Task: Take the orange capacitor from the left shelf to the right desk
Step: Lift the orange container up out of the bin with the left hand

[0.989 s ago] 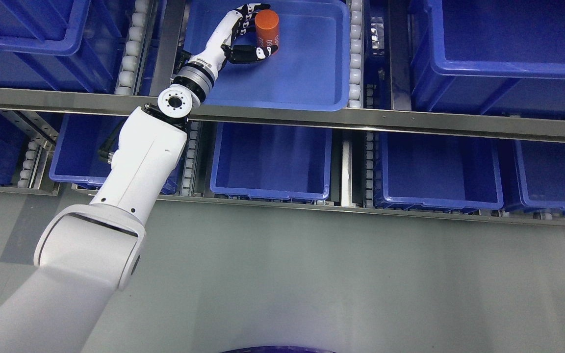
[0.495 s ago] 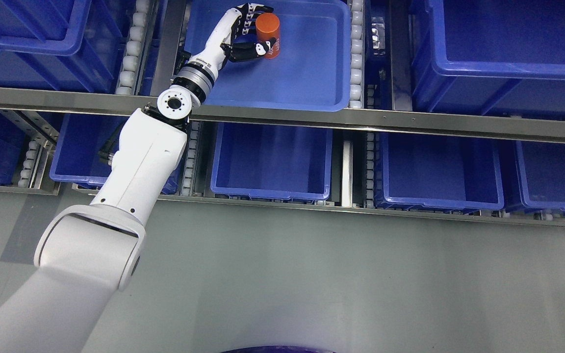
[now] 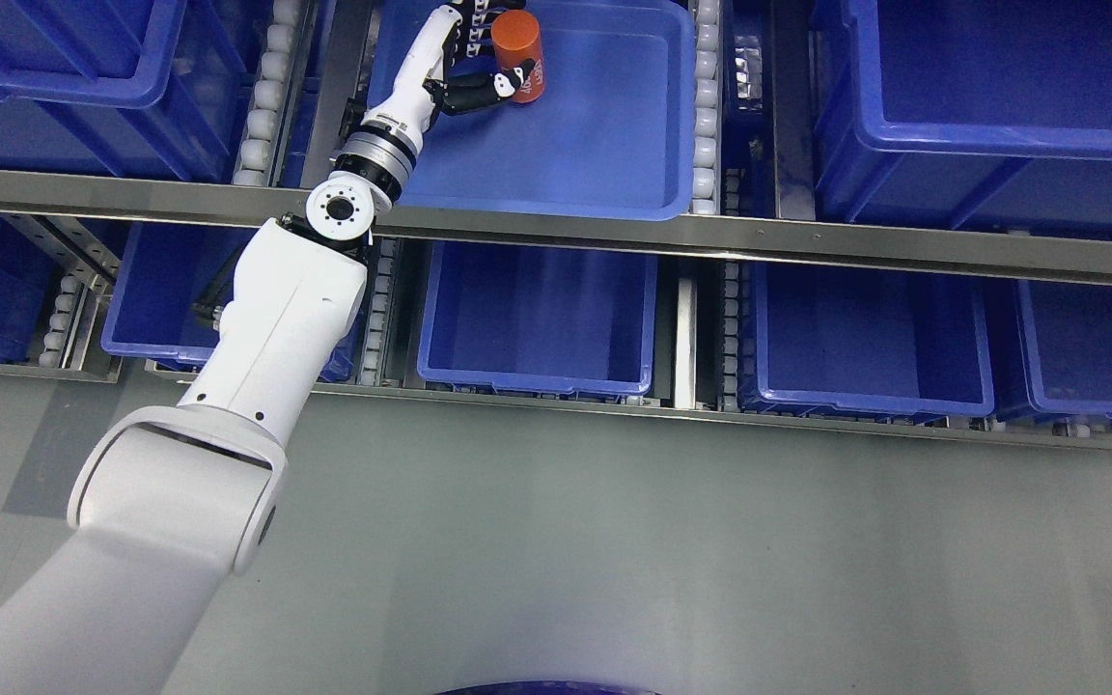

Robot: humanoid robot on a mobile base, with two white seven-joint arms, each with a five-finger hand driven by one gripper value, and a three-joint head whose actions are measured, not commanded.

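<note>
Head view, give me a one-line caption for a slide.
Left hand closes around the orange capacitor inside a blue bin on the upper shelf.

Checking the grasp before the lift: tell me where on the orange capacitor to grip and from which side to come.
Grip the orange capacitor around its round side wall at mid-height, coming from its left, as the left hand does now. It stands roughly upright in the blue bin, a plain cylinder, so fingers behind and thumb in front wrap it well. The bin floor around it is bare, leaving room.
</note>
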